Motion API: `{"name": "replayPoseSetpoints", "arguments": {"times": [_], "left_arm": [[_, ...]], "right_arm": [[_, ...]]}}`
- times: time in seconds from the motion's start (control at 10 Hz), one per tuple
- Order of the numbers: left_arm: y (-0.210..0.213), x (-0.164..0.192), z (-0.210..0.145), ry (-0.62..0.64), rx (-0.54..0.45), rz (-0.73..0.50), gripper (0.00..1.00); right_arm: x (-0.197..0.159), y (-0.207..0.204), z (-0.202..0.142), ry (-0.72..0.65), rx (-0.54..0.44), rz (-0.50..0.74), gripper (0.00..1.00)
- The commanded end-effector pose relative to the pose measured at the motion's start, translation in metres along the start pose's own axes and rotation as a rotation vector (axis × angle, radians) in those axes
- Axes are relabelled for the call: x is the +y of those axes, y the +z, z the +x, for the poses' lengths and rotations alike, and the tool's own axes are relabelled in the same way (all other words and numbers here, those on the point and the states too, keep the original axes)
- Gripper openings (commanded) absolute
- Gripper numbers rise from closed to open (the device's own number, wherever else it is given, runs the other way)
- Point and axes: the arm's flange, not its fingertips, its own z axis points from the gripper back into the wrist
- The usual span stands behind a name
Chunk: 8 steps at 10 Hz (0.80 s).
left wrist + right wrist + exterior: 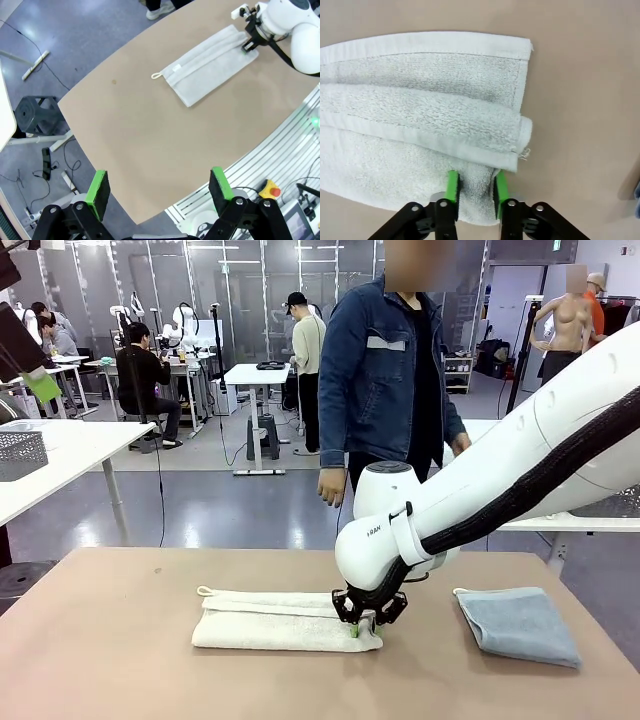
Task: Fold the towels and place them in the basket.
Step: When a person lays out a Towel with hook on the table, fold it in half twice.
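1. The right gripper (473, 192) is pinching the near corner of the cream towel (285, 619), its green pads (452, 186) closed down on a bunched ridge of terry at the end nearest the blue towel. This grip looks meant for lifting that end and folding it over.
2. The cream towel is lying flat on the tan table (120, 640), already folded lengthwise into a long strip, stretching away to the gripper's left in the front view, a small hanging loop at its far end.
3. Its pile is looking thick and nubby, with flat stitched hems along the edges.
4. The blue towel (518, 624) is resting just to the gripper's other side, folded into a soft pad.
5. The left gripper (159, 192) is hanging high over the table, jaws wide apart, holding nothing.
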Motion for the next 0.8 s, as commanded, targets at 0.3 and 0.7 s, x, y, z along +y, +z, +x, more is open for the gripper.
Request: {"name": "replayPoseSetpoints", "arguments": {"times": [0.3,0.7], "left_arm": [[0.003,-0.001,-0.001,0.010,0.012,-0.005,1.00],[0.003,-0.001,-0.001,0.010,0.012,-0.005,1.00]], "right_arm": [[-0.005,-0.006,0.002,-0.041,0.008,-0.021,0.00],[-0.030,0.055,-0.006,0.082,0.016,-0.131,0.00]]}}
